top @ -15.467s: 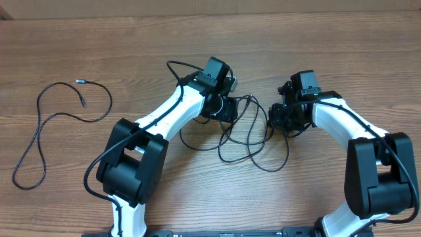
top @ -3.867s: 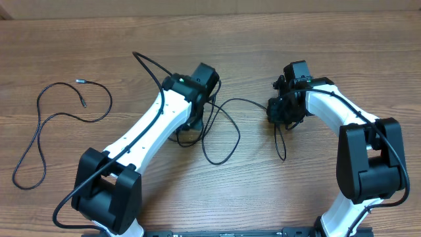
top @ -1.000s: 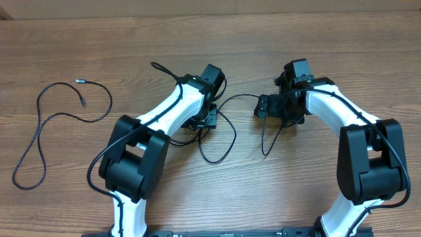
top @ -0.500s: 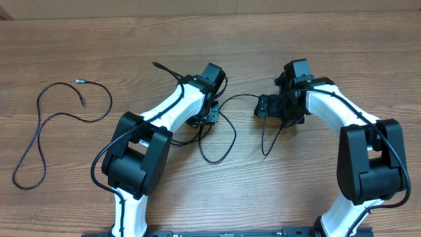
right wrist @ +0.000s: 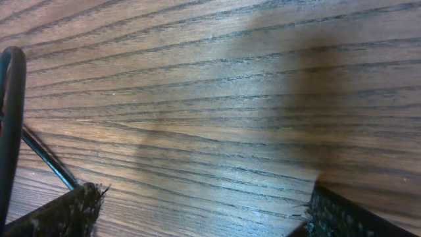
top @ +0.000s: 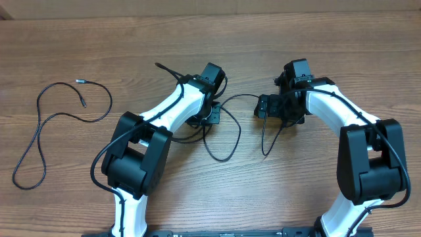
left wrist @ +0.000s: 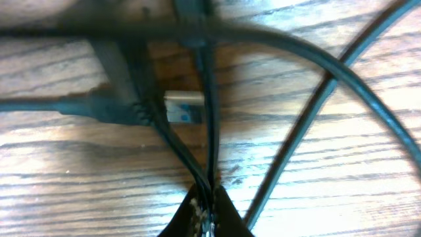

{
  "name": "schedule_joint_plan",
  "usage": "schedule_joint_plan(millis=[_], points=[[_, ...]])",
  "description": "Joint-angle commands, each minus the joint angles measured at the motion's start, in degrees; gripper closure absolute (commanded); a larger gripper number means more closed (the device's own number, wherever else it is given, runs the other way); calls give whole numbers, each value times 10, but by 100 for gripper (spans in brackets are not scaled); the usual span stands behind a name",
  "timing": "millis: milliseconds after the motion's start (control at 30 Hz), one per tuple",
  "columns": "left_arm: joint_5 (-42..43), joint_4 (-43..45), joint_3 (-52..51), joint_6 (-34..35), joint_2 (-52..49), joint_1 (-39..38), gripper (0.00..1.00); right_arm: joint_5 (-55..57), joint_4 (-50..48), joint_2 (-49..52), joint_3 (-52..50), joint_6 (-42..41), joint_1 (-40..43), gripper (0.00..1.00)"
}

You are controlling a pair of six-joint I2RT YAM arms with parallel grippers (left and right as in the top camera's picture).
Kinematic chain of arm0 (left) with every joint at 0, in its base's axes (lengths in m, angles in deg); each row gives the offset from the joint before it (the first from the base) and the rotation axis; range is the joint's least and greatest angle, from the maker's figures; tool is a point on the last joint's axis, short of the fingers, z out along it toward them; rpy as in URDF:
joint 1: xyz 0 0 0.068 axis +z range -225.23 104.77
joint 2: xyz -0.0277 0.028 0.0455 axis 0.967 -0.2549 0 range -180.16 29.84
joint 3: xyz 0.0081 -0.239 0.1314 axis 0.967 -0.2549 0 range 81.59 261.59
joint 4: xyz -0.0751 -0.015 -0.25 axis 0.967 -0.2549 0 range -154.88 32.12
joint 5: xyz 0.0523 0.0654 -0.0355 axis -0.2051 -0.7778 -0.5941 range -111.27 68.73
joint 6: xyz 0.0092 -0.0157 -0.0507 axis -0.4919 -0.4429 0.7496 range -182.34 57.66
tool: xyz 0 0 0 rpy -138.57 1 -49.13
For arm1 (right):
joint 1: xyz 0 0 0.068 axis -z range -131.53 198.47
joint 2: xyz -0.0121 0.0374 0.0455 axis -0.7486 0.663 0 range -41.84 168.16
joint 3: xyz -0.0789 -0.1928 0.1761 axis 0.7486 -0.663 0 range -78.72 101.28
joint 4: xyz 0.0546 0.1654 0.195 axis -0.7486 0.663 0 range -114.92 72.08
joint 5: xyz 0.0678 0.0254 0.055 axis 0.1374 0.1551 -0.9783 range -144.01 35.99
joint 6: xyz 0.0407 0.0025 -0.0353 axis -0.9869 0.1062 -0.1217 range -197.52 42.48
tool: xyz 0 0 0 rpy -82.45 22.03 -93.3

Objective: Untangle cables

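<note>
Since a second ago the thin tangled black cables (top: 222,159) in the middle of the brown wooden table (top: 316,39) have shifted: the big loop hanging toward the near edge now bulges slightly further to the right, and the left gripper (top: 208,118), then part open, is now closed on them. The right arm and the separate black cable (top: 37,102) far out on the left have not moved. In the left wrist view two strands of the tangle (left wrist: 209,131) run side by side straight into the left gripper (left wrist: 209,214), whose jaws are pinched together on them with no gap showing. Just beyond the jaws a silver-tipped plug (left wrist: 184,107) lies flat on the wood, touching those strands, and further strands cross above and to the right. The right gripper (top: 263,107) sits at the other end of the tangle, with one strand trailing from beside it toward the near edge. In the right wrist view the right gripper (right wrist: 205,194) stands with its jaws wide apart over bare wood, holding nothing; a thin strand (right wrist: 46,158) runs up to its left finger (right wrist: 72,210), outside the gap. By count there are two grippers, two pinched strands, one plug in close view and one cable lying apart; how many cords make up the tangle cannot be told.
</note>
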Motion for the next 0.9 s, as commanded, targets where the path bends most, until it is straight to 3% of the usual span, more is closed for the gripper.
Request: schedule_joint_plan(millis=[0, 600, 867], points=[[15, -5, 0, -29, -18, -4, 96, 3, -3, -9, -4, -1, 2, 0], [29, -103, 2, -42, 72, -9, 96, 3, -3, -9, -4, -1, 2, 0], [149, -163, 2, -108, 72, -11, 96, 4, -3, -9, -4, -1, 2, 0]])
